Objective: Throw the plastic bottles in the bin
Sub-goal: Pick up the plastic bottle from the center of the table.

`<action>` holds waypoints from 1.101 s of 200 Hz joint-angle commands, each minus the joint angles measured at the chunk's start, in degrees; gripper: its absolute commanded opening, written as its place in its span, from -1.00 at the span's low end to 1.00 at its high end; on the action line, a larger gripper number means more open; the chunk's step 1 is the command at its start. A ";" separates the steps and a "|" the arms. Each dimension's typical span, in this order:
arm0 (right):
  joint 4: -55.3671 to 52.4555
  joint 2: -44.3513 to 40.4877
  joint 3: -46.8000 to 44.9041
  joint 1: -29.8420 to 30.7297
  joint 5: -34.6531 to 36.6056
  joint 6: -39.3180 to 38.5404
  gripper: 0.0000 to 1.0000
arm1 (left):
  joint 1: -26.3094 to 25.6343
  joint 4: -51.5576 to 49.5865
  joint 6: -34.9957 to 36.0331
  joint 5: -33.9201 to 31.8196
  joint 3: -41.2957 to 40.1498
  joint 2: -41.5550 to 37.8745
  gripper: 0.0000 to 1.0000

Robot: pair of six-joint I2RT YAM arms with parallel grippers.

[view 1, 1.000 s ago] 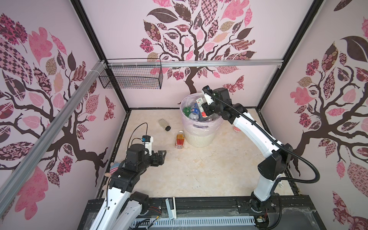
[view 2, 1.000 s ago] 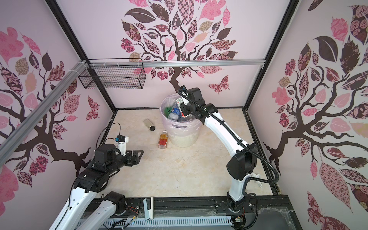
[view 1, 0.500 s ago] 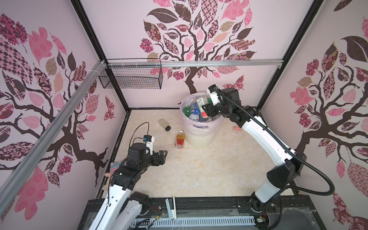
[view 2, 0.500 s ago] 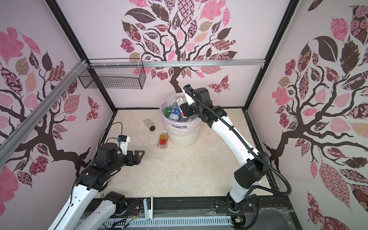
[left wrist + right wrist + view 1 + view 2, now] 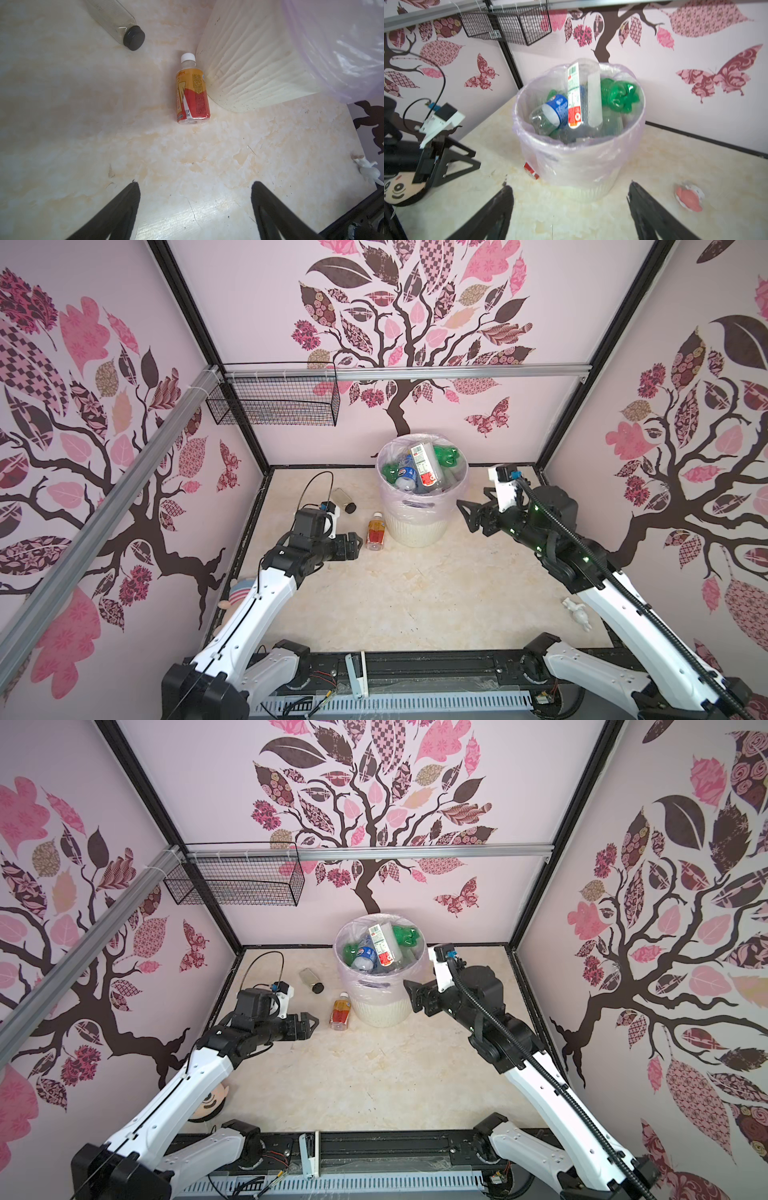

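While both arms reach out over the marbled floor (image 5: 395,605), the left gripper (image 5: 352,545) stands spread wide with nothing between its fingers, and the right gripper (image 5: 467,512) is just as wide and empty (its wrist view shows only floor between the tips). Just beyond the left gripper an orange-red labelled bottle (image 5: 376,531) lies on its side, its shoulder against the foot of the bin (image 5: 417,531). Farther back, the pink liner (image 5: 422,502) holds the other plastic bottles (image 5: 417,466), clear, blue-labelled and green, piled to the rim. A black-lidded jar (image 5: 344,499) lies left of the bin.
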 commanded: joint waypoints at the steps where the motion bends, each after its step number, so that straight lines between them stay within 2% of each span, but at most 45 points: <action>1: -0.60 -5.02 -4.66 -0.22 1.89 3.54 0.79 | -0.07 5.01 0.10 1.60 2.83 5.42 0.73; 44: -1.11 -14.09 -12.46 -0.23 2.49 6.95 0.90 | -0.65 6.93 2.55 1.79 7.01 17.65 0.69; 106: -3.87 -21.53 -17.71 -0.24 2.99 7.84 0.97 | -0.93 11.08 3.36 3.94 10.09 26.37 0.70; 161: -5.36 -23.46 -19.23 -0.25 2.01 8.34 0.99 | -2.51 12.96 4.22 2.90 12.42 32.29 0.66; 220: -6.03 -23.73 -19.06 -0.23 1.57 8.57 0.99 | -4.21 12.33 5.33 -1.62 14.57 37.84 0.61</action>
